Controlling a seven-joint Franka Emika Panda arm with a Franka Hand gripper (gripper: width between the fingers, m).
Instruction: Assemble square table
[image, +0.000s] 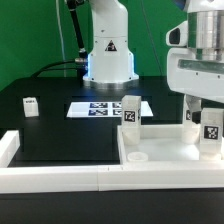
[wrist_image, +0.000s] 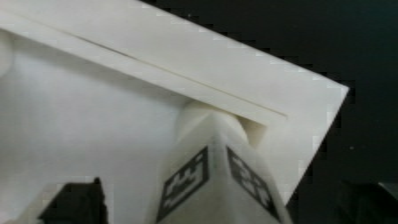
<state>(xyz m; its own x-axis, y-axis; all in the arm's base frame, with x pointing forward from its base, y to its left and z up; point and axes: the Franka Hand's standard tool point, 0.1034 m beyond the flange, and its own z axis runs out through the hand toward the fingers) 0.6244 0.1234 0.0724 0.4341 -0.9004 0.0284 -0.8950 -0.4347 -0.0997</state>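
Black table (image: 60, 135), flat, matte
Marker board (image: 108, 107) lies flat mid-table
One white block leg (image: 30, 105) lies on table, well apart from marker board, toward exterior view's left
Square table slab (image: 170, 140) flat on table, nearer camera than marker board, toward exterior view's right
Long white border wall (image: 60, 178) along near edge, nearer camera than marker board
Robot base (image: 108, 62) behind marker board
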